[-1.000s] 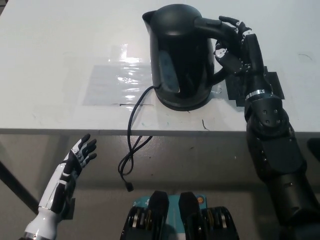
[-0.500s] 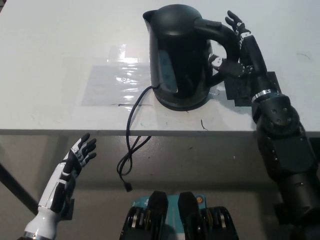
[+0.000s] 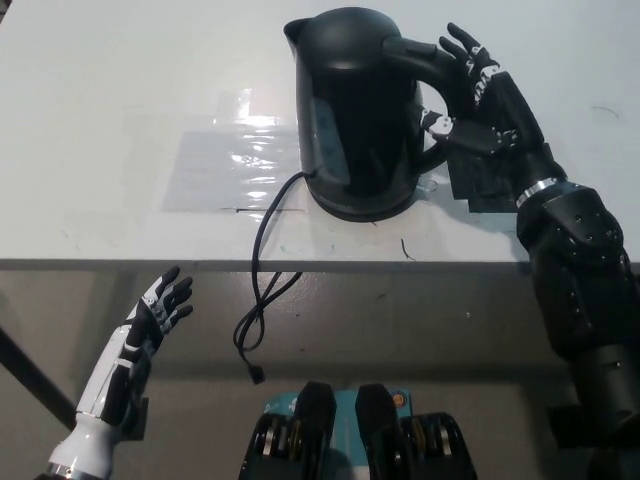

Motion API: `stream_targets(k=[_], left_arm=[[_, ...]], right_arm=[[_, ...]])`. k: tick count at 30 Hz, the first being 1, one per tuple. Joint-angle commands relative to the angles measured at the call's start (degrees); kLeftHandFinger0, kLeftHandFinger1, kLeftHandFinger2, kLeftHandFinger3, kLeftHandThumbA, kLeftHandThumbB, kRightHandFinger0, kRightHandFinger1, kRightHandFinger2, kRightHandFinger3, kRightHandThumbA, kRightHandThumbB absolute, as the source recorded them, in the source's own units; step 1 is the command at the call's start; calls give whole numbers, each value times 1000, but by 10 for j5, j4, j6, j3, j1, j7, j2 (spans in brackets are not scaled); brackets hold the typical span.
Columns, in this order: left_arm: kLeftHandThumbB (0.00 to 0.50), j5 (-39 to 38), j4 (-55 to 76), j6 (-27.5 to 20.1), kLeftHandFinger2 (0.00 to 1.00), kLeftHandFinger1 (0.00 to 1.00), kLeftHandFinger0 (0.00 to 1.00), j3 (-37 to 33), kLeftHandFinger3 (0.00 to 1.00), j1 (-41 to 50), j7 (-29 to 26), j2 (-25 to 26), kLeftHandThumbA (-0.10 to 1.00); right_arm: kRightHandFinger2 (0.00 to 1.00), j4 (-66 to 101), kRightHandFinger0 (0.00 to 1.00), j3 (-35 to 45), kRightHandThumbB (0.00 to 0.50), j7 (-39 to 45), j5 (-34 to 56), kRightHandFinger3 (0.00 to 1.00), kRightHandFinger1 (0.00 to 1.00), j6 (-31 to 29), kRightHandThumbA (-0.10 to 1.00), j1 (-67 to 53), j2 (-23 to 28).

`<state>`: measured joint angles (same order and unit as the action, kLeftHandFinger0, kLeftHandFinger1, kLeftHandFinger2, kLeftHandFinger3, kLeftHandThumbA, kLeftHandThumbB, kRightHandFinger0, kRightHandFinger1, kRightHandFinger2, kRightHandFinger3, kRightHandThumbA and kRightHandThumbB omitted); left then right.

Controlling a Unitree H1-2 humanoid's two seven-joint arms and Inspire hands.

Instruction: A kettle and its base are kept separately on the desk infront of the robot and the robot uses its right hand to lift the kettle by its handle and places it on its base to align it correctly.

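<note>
The black kettle [image 3: 360, 110] stands upright on its round base [image 3: 366, 208] near the desk's front edge, spout pointing far left. Its handle [image 3: 442, 72] faces right. My black right hand [image 3: 482, 98] is open just to the right of the handle, fingers spread and holding nothing. The base's black cord [image 3: 262, 290] runs off the desk edge and hangs down. My white left hand [image 3: 150, 318] rests open below the desk at the lower left.
The white desk [image 3: 100, 150] has a shiny clear tape patch [image 3: 225, 165] left of the kettle and black tape patches [image 3: 482, 182] under my right wrist. The desk's front edge [image 3: 120, 263] runs across the picture's middle.
My right hand has let go of the kettle's handle, spread its fingers and drawn slightly to the right. The kettle stays on its base. The left hand has not moved.
</note>
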<state>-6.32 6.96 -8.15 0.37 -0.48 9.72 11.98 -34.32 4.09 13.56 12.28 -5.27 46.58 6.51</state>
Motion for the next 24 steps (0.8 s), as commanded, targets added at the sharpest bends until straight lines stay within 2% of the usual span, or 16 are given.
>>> stream_targets(k=[1,6,13,17,19,23,24], left_arm=[[44,-3,15,-8,1000,1000,1000,4,1000,-4,5,6,1000],[39,-3,13,-12,1000,1000,1000,6,1000,-6,4,6,1000],[54,-2,8,-17,1000,1000,1000,7,1000,-5,3,5,1000],[46,0,7,-16,1000,1000,1000,7,1000,-5,3,5,1000],[52,1,6,-16,1000,1000,1000,7,1000,-5,2,5,1000],[56,8,13,-11,1000,1000,1000,7,1000,-3,-2,3,1000],[57,8,15,-7,1000,1000,1000,7,1000,-3,-4,2,1000]], right_arm=[[1000,23,1000,16,500,39,47,1000,1000,-8,818,30,4],[1000,53,1000,38,500,31,58,1000,1000,-9,754,27,15],[1000,57,1000,56,500,14,36,1000,1000,-35,787,25,47],[1000,55,1000,58,500,14,31,1000,1000,-51,767,22,57],[1000,54,1000,55,500,-2,8,1000,1000,-71,806,18,67],[1000,99,1000,62,500,-28,-9,1000,1000,-87,817,6,74],[1000,141,1000,70,500,-50,-21,1000,1000,-94,868,-1,72]])
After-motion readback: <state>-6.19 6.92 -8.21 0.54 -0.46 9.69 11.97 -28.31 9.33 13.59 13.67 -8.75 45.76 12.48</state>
